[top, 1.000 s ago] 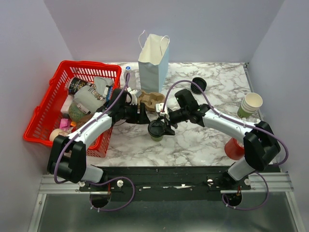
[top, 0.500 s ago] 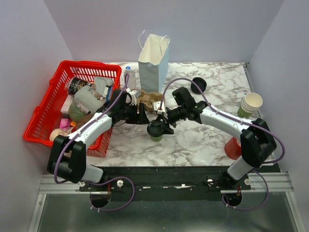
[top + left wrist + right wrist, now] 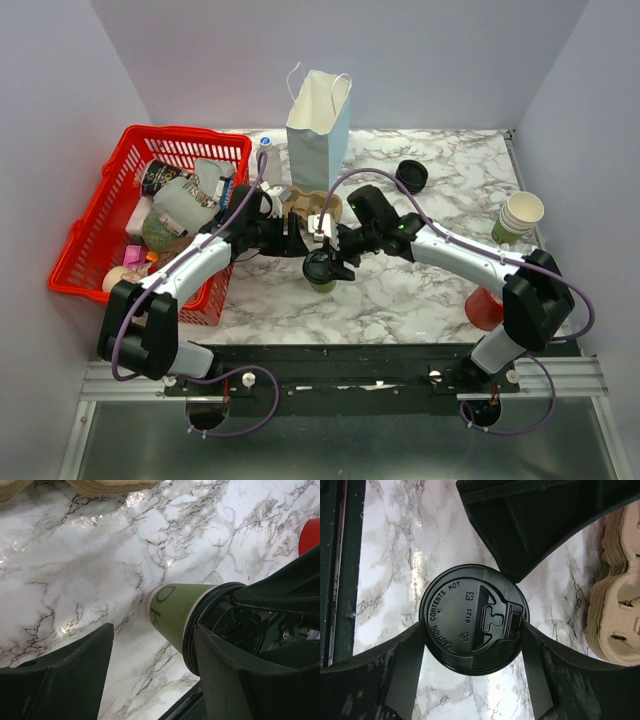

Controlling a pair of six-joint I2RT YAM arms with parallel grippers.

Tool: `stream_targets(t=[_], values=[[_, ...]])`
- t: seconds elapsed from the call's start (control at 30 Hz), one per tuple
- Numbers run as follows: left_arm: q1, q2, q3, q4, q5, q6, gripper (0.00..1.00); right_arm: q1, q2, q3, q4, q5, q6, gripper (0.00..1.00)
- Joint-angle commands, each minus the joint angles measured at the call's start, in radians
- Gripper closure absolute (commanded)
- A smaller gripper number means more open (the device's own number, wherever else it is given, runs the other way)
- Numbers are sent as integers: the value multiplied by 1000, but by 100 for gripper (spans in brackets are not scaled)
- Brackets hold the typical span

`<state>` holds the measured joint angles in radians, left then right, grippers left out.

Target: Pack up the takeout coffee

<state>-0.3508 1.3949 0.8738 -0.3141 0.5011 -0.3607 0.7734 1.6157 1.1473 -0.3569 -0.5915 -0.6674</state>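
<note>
The takeout coffee (image 3: 321,268), an olive-green cup with a black sip lid, stands at the middle of the marble table in front of the cardboard cup carrier (image 3: 305,205). In the right wrist view my right gripper (image 3: 472,645) is shut on it, one finger pressing each side of the lid (image 3: 470,617). My left gripper (image 3: 152,640) is open just to the left of the cup (image 3: 175,612). Its right finger (image 3: 235,680) is close to the lid rim, and its left finger (image 3: 65,675) stands well apart from the cup.
A white paper bag (image 3: 318,130) stands open at the back, behind the carrier. The red basket (image 3: 190,133) full of items is on the left. A spare black lid (image 3: 411,175), a stack of cups (image 3: 518,217) and a red cup (image 3: 487,307) are on the right.
My right arm has stretched further left, and the cup in its grip has shifted slightly left. The left arm has barely moved.
</note>
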Motion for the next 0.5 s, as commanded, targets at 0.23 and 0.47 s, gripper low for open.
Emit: stream_targets(t=[0.23,0.47], values=[[-1,21,-76,10,-22,14,27,75,118,-95,-62,278,-112,32],[3,-34,-68,65,14,39,23,75,108,-106,-57,299,-90,32]])
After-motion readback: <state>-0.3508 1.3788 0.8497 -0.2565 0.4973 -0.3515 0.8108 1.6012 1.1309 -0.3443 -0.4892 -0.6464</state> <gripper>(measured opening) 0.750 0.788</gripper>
